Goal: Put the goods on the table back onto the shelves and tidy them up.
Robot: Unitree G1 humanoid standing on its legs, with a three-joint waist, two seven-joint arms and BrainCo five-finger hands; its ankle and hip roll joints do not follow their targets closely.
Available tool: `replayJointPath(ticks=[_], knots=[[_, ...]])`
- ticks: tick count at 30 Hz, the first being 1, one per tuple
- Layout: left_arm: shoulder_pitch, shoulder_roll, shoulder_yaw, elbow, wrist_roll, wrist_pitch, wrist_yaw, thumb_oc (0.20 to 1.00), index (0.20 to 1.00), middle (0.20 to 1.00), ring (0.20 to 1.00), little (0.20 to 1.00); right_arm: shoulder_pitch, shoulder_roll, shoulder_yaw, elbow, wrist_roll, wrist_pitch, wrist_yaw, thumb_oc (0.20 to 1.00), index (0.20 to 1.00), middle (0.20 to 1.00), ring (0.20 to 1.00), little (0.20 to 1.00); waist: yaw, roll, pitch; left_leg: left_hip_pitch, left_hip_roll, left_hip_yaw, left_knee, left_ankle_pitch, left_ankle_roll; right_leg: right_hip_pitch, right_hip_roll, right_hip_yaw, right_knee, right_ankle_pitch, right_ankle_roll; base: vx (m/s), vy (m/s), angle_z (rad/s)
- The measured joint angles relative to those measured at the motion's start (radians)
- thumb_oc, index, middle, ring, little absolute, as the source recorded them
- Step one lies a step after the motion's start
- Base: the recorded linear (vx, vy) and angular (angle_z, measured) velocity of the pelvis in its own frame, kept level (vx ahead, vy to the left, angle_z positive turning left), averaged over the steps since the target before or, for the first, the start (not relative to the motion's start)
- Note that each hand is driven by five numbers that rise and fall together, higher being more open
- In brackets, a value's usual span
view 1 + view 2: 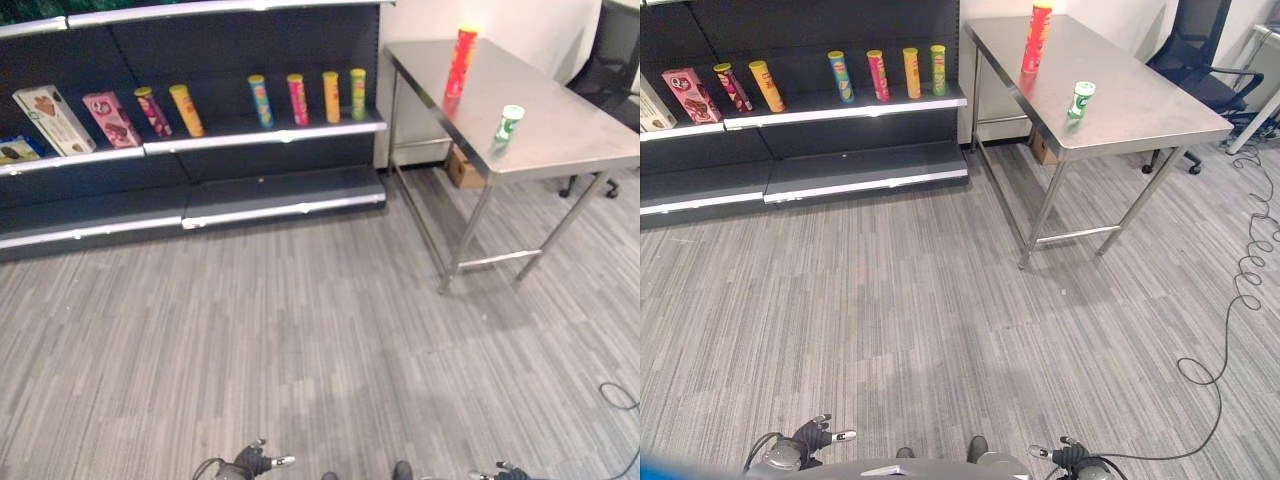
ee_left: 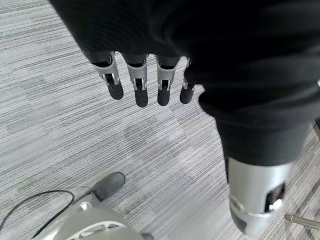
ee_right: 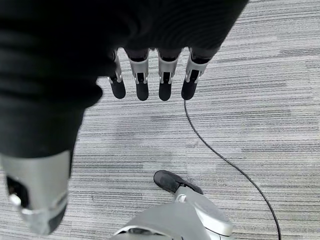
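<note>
Red can [image 1: 461, 62] on table [image 1: 560, 130] (far from both hands' fingers [image 2: 141, 90])

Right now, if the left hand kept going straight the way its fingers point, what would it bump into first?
Probably just the floor. The left hand hangs open with its fingers pointing down at bare grey flooring, nothing between them as far as its wrist view shows.

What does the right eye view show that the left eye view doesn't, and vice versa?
Right eye alone: the whole office chair beside the table, plus a white leg beyond it.

Left eye alone: the white box in full and a blue pack at the shelf's left end.

Both: steel table carrying the tall red can and short green can, six cans on the shelf, pink box, left robot hand and right robot hand hanging low, open.
</note>
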Motion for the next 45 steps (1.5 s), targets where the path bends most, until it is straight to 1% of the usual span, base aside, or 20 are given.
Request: replayJointPath(ticks=[11, 17, 20, 23, 24, 26, 27, 29, 30, 32, 33, 35, 36, 38, 39, 41, 42, 43, 44, 45], knots=[[0.006, 0.001, -0.001, 0.035, 0.018, 0.003, 0.001, 1.0, 1.0, 1.0, 1.0, 1.0, 0.005, 0.0, 0.001, 0.0, -0.003, 0.001, 0.001, 1.0, 1.0, 1.0, 1.0, 1.0, 0.001, -0.008, -0.028, -0.001, -0.005, 0.005, 0.0, 0.0, 0.001, -0.004, -0.002, 0.009, 0.0, 0.008, -0.006, 0.0, 0.038, -0.02], [0.007, 0.002, -0.002, 0.035, 0.019, 0.003, 0.0, 1.0, 1.0, 1.0, 1.0, 1.0, 0.001, 0.0, 0.003, 0.001, -0.004, 0.004, 0.011, 1.0, 1.0, 1.0, 1.0, 1.0, 0.001, -0.01, -0.032, -0.008, -0.009, 0.027, -0.001, -0.001, 0.002, -0.027, -0.005, 0.034, 0.0, 0.016, 0.008, -0.01, 0.103, -0.11], [-0.002, 0.004, -0.003, 0.032, 0.018, 0.002, 0.0, 1.0, 1.0, 1.0, 1.0, 1.0, 0.006, -0.001, 0.003, 0.005, -0.004, 0.005, 0.011, 1.0, 1.0, 1.0, 1.0, 1.0, -0.005, -0.017, -0.033, -0.023, -0.03, 0.031, -0.001, 0.0, 0.012, -0.049, -0.015, 0.049, 0.006, 0.032, 0.019, -0.03, 0.282, -0.14], [-0.027, 0.013, -0.002, 0.033, 0.017, 0.001, 0.0, 1.0, 1.0, 1.0, 1.0, 1.0, -0.044, -0.005, 0.002, 0.003, -0.004, 0.005, 0.011, 1.0, 1.0, 1.0, 1.0, 1.0, -0.009, -0.008, -0.007, -0.062, -0.047, 0.048, -0.002, 0.0, 0.042, -0.103, -0.032, 0.078, 0.022, 0.071, 0.041, -0.02, 0.195, -0.32], [-0.036, 0.016, -0.001, 0.033, 0.017, 0.001, 0.0, 1.0, 1.0, 1.0, 1.0, 1.0, -0.061, -0.006, 0.001, 0.003, -0.003, 0.005, 0.01, 1.0, 1.0, 1.0, 1.0, 1.0, -0.015, -0.003, 0.011, -0.066, -0.05, 0.056, -0.002, -0.002, 0.05, -0.117, -0.04, 0.081, 0.043, 0.075, 0.047, 0.05, 0.139, -0.13], [-0.039, 0.025, 0.001, 0.031, 0.015, 0.0, 0.001, 1.0, 1.0, 1.0, 1.0, 1.0, -0.076, -0.003, 0.001, 0.004, -0.003, 0.005, 0.011, 1.0, 1.0, 1.0, 1.0, 1.0, -0.017, 0.013, 0.028, -0.069, -0.053, 0.071, -0.002, -0.008, 0.072, -0.156, -0.071, 0.042, 0.11, 0.034, 0.08, 0.06, 0.149, -0.18], [-0.04, 0.03, -0.004, 0.033, 0.012, 0.0, 0.001, 1.0, 1.0, 1.0, 1.0, 1.0, -0.075, -0.003, 0.001, 0.005, -0.003, 0.004, 0.011, 1.0, 1.0, 1.0, 1.0, 1.0, -0.021, 0.01, 0.03, -0.067, -0.061, 0.072, -0.002, -0.01, 0.08, -0.175, -0.094, 0.026, 0.183, 0.021, 0.089, 0.05, 0.126, -0.14], [-0.044, 0.033, -0.018, 0.035, 0.012, 0.0, 0.001, 1.0, 1.0, 1.0, 1.0, 1.0, -0.077, -0.008, -0.001, 0.005, -0.002, 0.003, 0.01, 1.0, 1.0, 1.0, 1.0, 1.0, -0.026, 0.026, 0.052, -0.059, -0.058, 0.069, -0.002, -0.008, 0.094, -0.242, -0.105, 0.013, 0.321, 0.01, 0.097, 0.04, 0.074, -0.06], [-0.047, 0.029, -0.032, 0.035, 0.012, 0.001, 0.001, 1.0, 1.0, 1.0, 1.0, 1.0, -0.084, -0.013, -0.002, 0.003, 0.0, 0.003, 0.009, 1.0, 1.0, 1.0, 1.0, 1.0, -0.025, 0.042, 0.078, -0.047, -0.055, 0.059, -0.002, -0.004, 0.117, -0.293, -0.112, 0.021, 0.421, -0.01, 0.112, 0.04, 0.002, -0.02], [-0.042, 0.032, -0.031, 0.036, 0.012, 0.001, 0.001, 1.0, 1.0, 1.0, 1.0, 1.0, -0.08, -0.013, -0.001, -0.001, 0.006, 0.003, 0.007, 1.0, 1.0, 1.0, 1.0, 1.0, -0.035, 0.036, 0.082, -0.036, -0.064, 0.064, -0.002, -0.011, 0.116, -0.321, -0.116, 0.035, 0.38, -0.027, 0.125, 0.09, -0.021, 0.02], [-0.046, 0.034, -0.034, 0.037, 0.012, 0.0, 0.003, 1.0, 1.0, 1.0, 1.0, 1.0, -0.083, -0.013, 0.0, -0.001, 0.007, 0.001, 0.006, 1.0, 1.0, 1.0, 1.0, 1.0, -0.037, 0.035, 0.084, -0.039, -0.072, 0.059, -0.002, -0.015, 0.112, -0.33, -0.112, 0.047, 0.31, -0.024, 0.129, 0.11, -0.036, 0.02], [-0.062, 0.03, -0.033, 0.042, 0.012, 0.0, 0.002, 1.0, 1.0, 1.0, 1.0, 1.0, -0.093, -0.01, 0.0, -0.001, 0.007, 0.001, 0.002, 1.0, 1.0, 1.0, 1.0, 1.0, -0.045, 0.017, 0.094, -0.041, -0.082, 0.055, -0.002, -0.016, 0.114, -0.317, -0.098, 0.074, 0.091, -0.014, 0.138, 0.15, -0.078, 0.09], [-0.063, 0.027, -0.033, 0.042, 0.012, 0.0, 0.002, 1.0, 1.0, 1.0, 1.0, 1.0, -0.089, -0.008, 0.0, -0.015, 0.007, 0.002, 0.0, 1.0, 1.0, 1.0, 1.0, 1.0, -0.046, 0.012, 0.095, -0.034, -0.087, 0.052, -0.002, -0.022, 0.113, -0.323, -0.09, 0.076, 0.043, -0.004, 0.137, 0.18, -0.092, 0.07], [-0.068, 0.024, -0.032, 0.042, 0.012, 0.0, 0.002, 1.0, 1.0, 1.0, 1.0, 1.0, -0.076, -0.004, 0.0, -0.02, 0.007, 0.003, 0.0, 1.0, 1.0, 1.0, 1.0, 1.0, -0.046, 0.006, 0.094, -0.017, -0.089, 0.051, -0.002, -0.039, 0.1, -0.326, -0.075, 0.084, -0.003, 0.004, 0.136, 0.23, -0.114, 0.08], [-0.063, 0.019, -0.03, 0.041, 0.012, 0.0, 0.001, 1.0, 1.0, 1.0, 1.0, 1.0, -0.064, -0.005, -0.002, -0.021, 0.007, 0.003, 0.001, 1.0, 1.0, 1.0, 1.0, 1.0, -0.05, 0.006, 0.093, 0.002, -0.091, 0.033, -0.002, -0.052, 0.092, -0.318, -0.075, 0.062, -0.001, 0.017, 0.135, 0.26, -0.148, 0.25], [-0.058, 0.015, -0.027, 0.039, 0.012, -0.001, 0.001, 1.0, 1.0, 1.0, 1.0, 1.0, -0.04, -0.007, -0.002, -0.02, 0.007, 0.006, 0.001, 1.0, 1.0, 1.0, 1.0, 1.0, -0.05, 0.002, 0.083, 0.041, -0.089, 0.004, -0.002, -0.077, 0.077, -0.285, -0.078, 0.035, -0.001, 0.036, 0.12, 0.38, -0.227, 0.46], [-0.043, 0.002, -0.02, 0.047, 0.013, 0.0, 0.002, 1.0, 1.0, 1.0, 1.0, 1.0, -0.029, -0.009, -0.002, -0.009, 0.007, 0.006, 0.001, 1.0, 1.0, 1.0, 1.0, 1.0, -0.051, 0.013, 0.073, 0.088, -0.067, -0.025, -0.002, -0.111, 0.042, -0.234, -0.06, 0.037, 0.001, 0.094, 0.084, 0.53, -0.343, 0.81], [-0.028, -0.017, -0.019, 0.076, 0.013, -0.001, 0.001, 1.0, 1.0, 1.0, 1.0, 1.0, 0.0, -0.017, 0.001, -0.007, 0.007, 0.007, 0.005, 1.0, 1.0, 1.0, 1.0, 1.0, -0.053, 0.042, 0.033, 0.127, -0.015, -0.06, -0.002, -0.14, 0.004, -0.179, -0.014, 0.033, 0.0, 0.132, 0.049, 0.67, -0.548, 0.85], [-0.004, -0.02, -0.021, 0.082, 0.013, -0.002, 0.001, 1.0, 1.0, 1.0, 1.0, 1.0, -0.017, -0.042, 0.0, 0.012, 0.007, 0.004, 0.007, 1.0, 1.0, 1.0, 1.0, 1.0, -0.044, 0.06, -0.001, 0.167, 0.041, -0.062, 0.023, -0.148, -0.022, -0.122, 0.046, 0.038, -0.001, 0.108, -0.004, 0.72, -0.638, 0.78], [0.004, -0.018, -0.024, 0.081, 0.014, -0.001, 0.0, 1.0, 1.0, 1.0, 1.0, 1.0, -0.038, -0.065, 0.005, -0.001, 0.007, 0.0, 0.009, 1.0, 1.0, 1.0, 1.0, 1.0, -0.045, 0.035, -0.019, 0.135, 0.053, -0.065, 0.136, -0.155, -0.033, -0.086, 0.048, 0.028, 0.0, 0.081, -0.038, 0.59, -0.563, 0.48]])
